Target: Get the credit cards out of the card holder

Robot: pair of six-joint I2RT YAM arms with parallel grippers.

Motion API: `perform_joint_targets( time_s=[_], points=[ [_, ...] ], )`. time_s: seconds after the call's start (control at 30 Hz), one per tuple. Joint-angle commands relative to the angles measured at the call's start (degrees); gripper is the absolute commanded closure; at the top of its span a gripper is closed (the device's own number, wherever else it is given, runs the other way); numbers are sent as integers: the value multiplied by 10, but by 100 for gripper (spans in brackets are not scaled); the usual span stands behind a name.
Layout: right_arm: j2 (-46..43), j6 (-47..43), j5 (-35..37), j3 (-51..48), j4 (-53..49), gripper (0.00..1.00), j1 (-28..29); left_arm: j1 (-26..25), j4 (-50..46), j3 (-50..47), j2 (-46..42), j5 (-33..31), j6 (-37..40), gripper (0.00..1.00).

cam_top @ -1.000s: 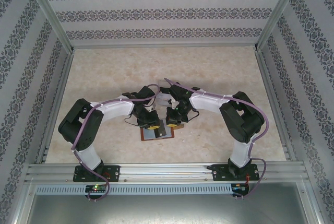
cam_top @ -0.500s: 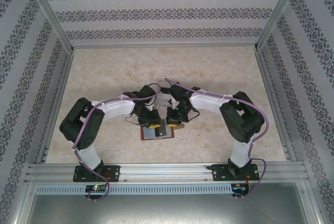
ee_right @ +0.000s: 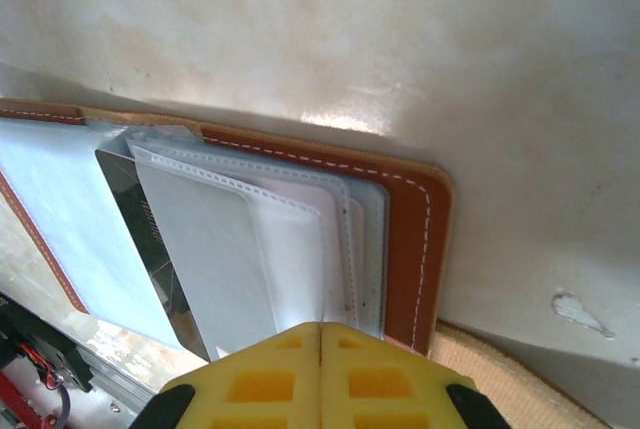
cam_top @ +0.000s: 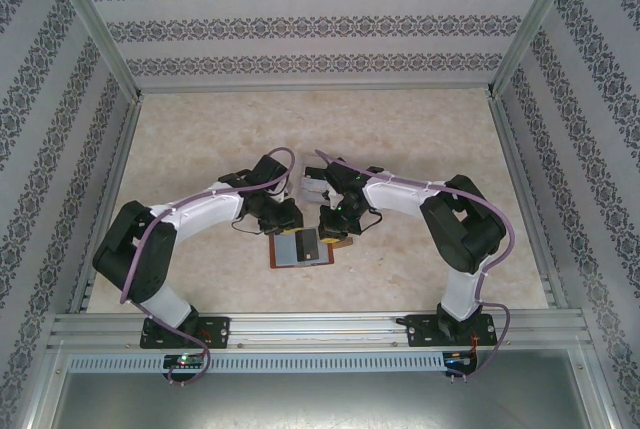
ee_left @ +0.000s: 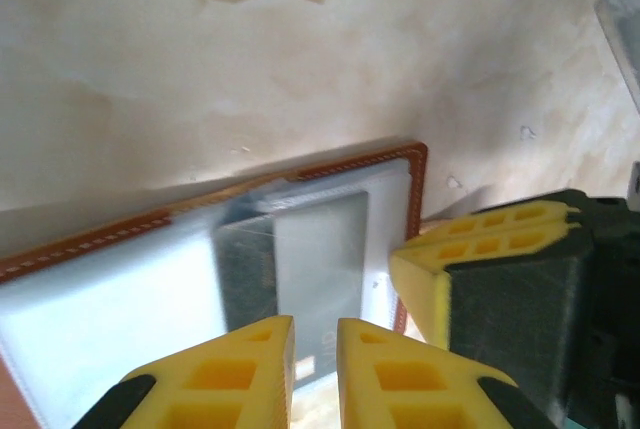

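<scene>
Card holder lies open on beige marbled table between patterned walls.

Table: pale beige marbled top with soft glare patches. Aluminium rails run along its left, right and far edges.

Near the middle, toward the near edge, the card holder lies open and flat on the top, inner side up. A reddish-brown stitched border frames its grey-blue pockets.

Just beyond it a clear box rests on the top, partly covered from above. Whether it touches the card holder, cannot tell.

A small pale fleck marks the bare surface close by the card holder's corner.
</scene>
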Motion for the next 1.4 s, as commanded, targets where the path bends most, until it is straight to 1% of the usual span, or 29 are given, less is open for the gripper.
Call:
perform_joint_targets(
  time_s=[0.0,0.13,0.3,0.37,0.63,0.8,0.9,1.37],
  points=[
    [14,-15,19,7,-14,92,-8,13,29,-26,8,15,-18,83],
    [20,-17,22,4,-15,92,-8,17,62,-43,22,38,-34,85],
    [24,-17,21,-2,-9,92,-8,19,136,-71,27,75,-66,83],
    [27,-17,21,-3,-7,92,-9,19,151,-78,31,82,-74,82],
    [29,-17,19,-5,-6,92,-9,19,118,-77,33,63,-66,79],
    [30,-18,18,-5,-6,92,-9,20,127,-77,11,63,-69,77],
    [30,-17,18,-5,-6,92,-9,20,117,-71,0,60,-66,76],
    [33,-19,17,-3,-8,92,-8,21,96,-78,18,49,-60,76]
  ],
)
